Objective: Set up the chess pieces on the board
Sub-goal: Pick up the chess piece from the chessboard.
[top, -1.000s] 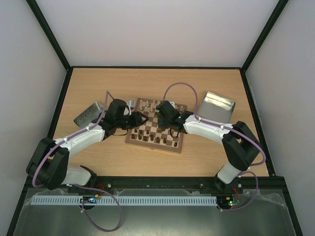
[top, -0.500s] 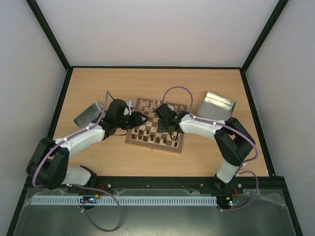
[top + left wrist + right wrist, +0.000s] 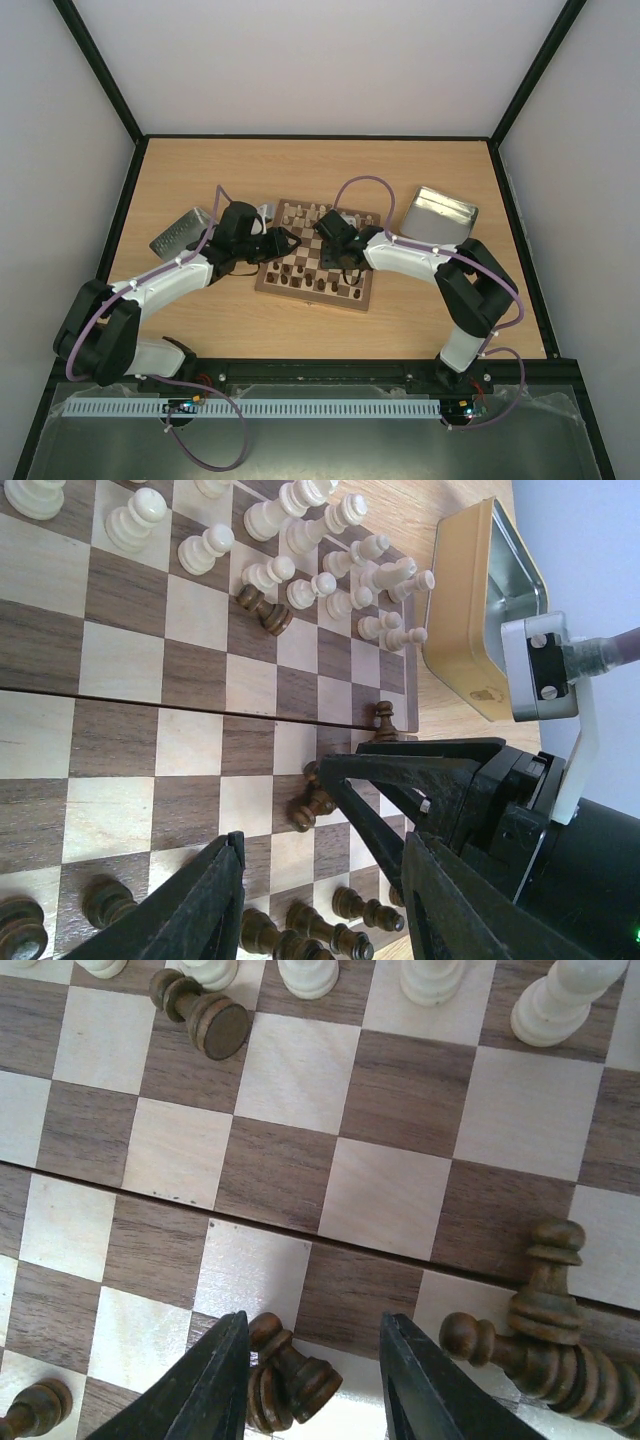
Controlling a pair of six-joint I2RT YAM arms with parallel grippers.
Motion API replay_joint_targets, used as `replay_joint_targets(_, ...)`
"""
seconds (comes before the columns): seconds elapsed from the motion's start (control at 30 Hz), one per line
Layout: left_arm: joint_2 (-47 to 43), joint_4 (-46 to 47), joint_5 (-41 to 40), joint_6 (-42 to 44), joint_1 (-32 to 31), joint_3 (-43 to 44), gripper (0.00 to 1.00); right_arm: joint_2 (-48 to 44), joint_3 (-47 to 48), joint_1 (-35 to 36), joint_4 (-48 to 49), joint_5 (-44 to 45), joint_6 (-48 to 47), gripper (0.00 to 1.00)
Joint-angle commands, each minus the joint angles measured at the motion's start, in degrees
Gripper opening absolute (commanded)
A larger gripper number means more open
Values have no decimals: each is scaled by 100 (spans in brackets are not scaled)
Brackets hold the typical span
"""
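Observation:
The chessboard lies mid-table. Cream pieces stand along its far rows and dark pieces stand or lie along the near rows. My right gripper is open and low over the board. In the right wrist view two fallen dark pawns lie between its fingers, against the left finger. My left gripper is open and empty at the board's left side. In the left wrist view it faces the right gripper and the same fallen pawns.
A fallen dark pawn lies by the cream rows. More dark pieces lie at the right. A silver tin stands left of the board. A second tin, gold outside, stands to the right.
My right gripper has moved left and further over the board's middle. The left arm has not moved.

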Motion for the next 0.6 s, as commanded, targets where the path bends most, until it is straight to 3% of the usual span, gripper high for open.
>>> replay_joint_targets(0.0, -69, -23, -66, 123, 3, -11, 46, 27, 83, 59, -215, -2, 334, 35)
replay_joint_targets(0.33, -128, 15, -50, 212, 27, -134, 46, 119, 89, 202, -217, 65, 803, 35)
replay_joint_targets(0.57, -235, 34, -38, 238, 73, -214, 46, 378, 214, 260, -457, 599, 826, 25)
